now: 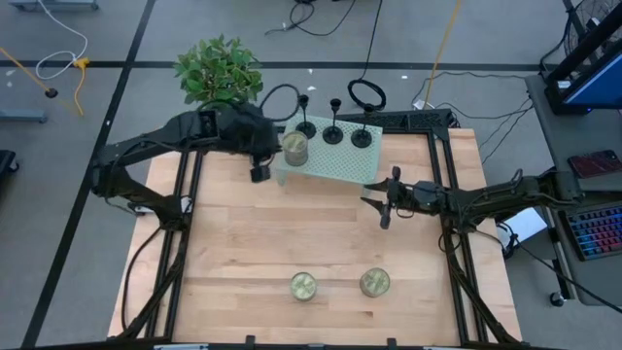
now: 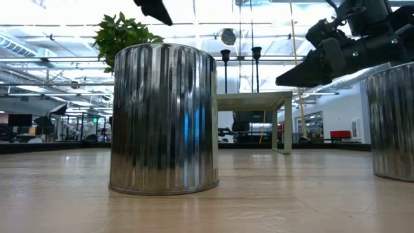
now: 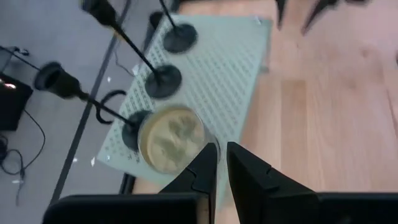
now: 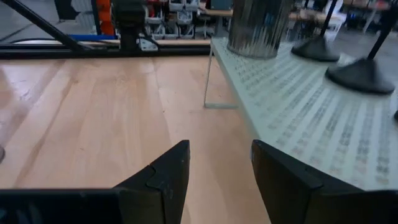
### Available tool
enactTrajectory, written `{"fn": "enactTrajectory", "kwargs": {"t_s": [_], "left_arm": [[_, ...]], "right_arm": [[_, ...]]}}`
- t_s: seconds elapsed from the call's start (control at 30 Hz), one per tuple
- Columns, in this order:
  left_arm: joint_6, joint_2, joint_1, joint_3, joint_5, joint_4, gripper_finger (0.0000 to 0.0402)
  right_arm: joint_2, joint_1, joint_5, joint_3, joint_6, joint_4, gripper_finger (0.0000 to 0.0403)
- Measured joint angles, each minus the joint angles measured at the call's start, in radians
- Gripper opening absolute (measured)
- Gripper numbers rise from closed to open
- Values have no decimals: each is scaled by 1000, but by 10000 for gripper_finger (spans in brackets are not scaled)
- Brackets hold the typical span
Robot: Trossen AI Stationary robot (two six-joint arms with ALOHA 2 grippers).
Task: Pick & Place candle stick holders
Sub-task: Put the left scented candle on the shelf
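Holders [image 1: 333,133] on shelf [image 1: 340,160], pincers apart

My two arms are dark, near-black jointed links with black cables trailing along them, the left arm [image 1: 165,146] at the frame's upper left and the right arm [image 1: 496,197] at centre right. Each wrist view shows matte black, wedge-shaped fingers [image 4: 168,171] tapering from a flat black bar.

The wooden desk [image 1: 253,243] carries a pale perforated stand [image 1: 335,163] at its far edge and two jar candles [image 1: 304,286] [image 1: 374,283] near the front; the potted plant [image 1: 220,70] seems to stand beyond it.
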Motion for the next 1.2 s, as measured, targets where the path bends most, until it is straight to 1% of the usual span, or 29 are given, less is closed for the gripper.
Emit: {"fn": "enactTrajectory", "kwargs": {"t_s": [0.07,0.17,0.23,0.3,0.37,0.43,0.53,0.6,0.7,0.77,0.83,0.93,1.07,1.2], "left_arm": [[10,-16,-6,-5,0,-52,44],[12,-50,-17,-55,35,-56,44],[28,-73,-24,-126,72,-38,44],[34,-98,-34,-223,102,22,44],[34,-126,-45,-336,113,112,44],[33,-148,-61,-442,113,228,44],[29,-167,-83,-577,115,364,44],[26,-167,-97,-645,116,455,44],[26,-167,-117,-719,131,519,44],[29,-166,-131,-758,159,548,44],[38,-165,-143,-792,178,565,44],[42,-165,-162,-819,184,583,44],[60,-165,-174,-821,184,590,44],[74,-165,-176,-821,184,614,44]], "right_arm": [[24,1,0,0,31,7,164],[60,16,-2,-2,42,54,164],[80,35,-30,-1,42,127,164],[92,61,-80,0,51,192,164],[105,92,-105,20,63,197,164],[122,127,-100,57,51,147,164],[174,170,-58,163,20,27,164],[218,190,-51,258,0,-71,164],[281,224,-51,414,-26,-262,164],[314,246,-51,505,-26,-404,164],[344,264,-52,580,-5,-507,164],[359,296,-51,635,67,-620,164],[361,345,-54,654,115,-677,164],[361,404,-106,656,227,-674,164]]}}
